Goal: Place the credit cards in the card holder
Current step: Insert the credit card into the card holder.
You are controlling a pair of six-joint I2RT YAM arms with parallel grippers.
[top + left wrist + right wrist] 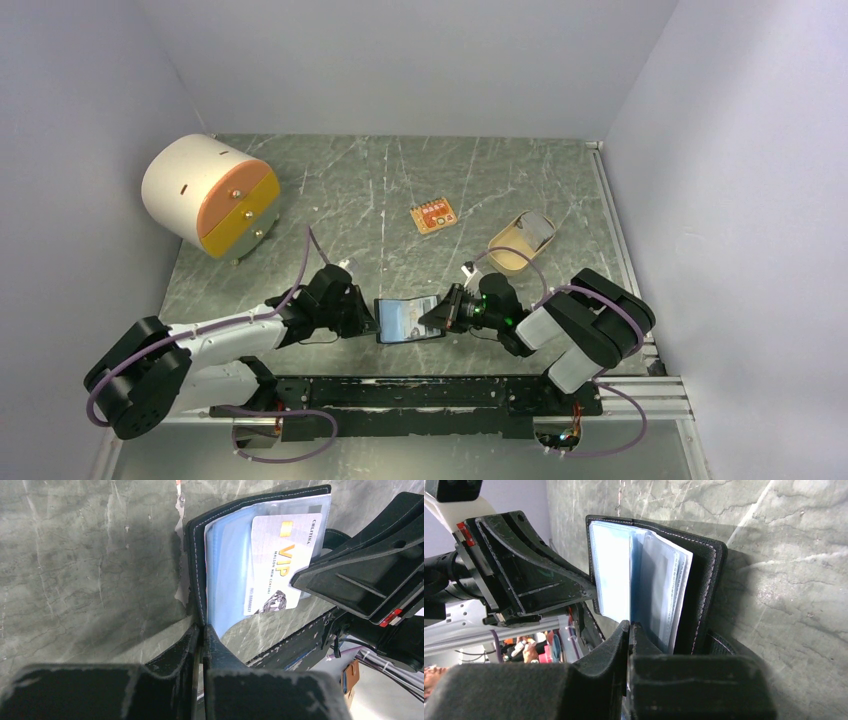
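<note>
The black card holder (405,320) is held open just above the table's near edge, between both grippers. My left gripper (202,627) is shut on its stitched black cover (195,570). A pale credit card (280,565) with gold VIP lettering lies against the bluish clear sleeves (227,575), its right edge sticking out toward the right gripper's fingers (350,575). My right gripper (629,625) is shut on a thin leaf among the sleeves (659,585), apparently that card seen nearly edge-on. The left gripper's fingers (529,575) show beyond the holder.
A tan oval tray (497,258) sits behind the right arm, something grey at its far end. A small orange spiral notebook lies mid-table. A white drum with orange and yellow drawer fronts (210,195) stands at the back left. White walls enclose the table.
</note>
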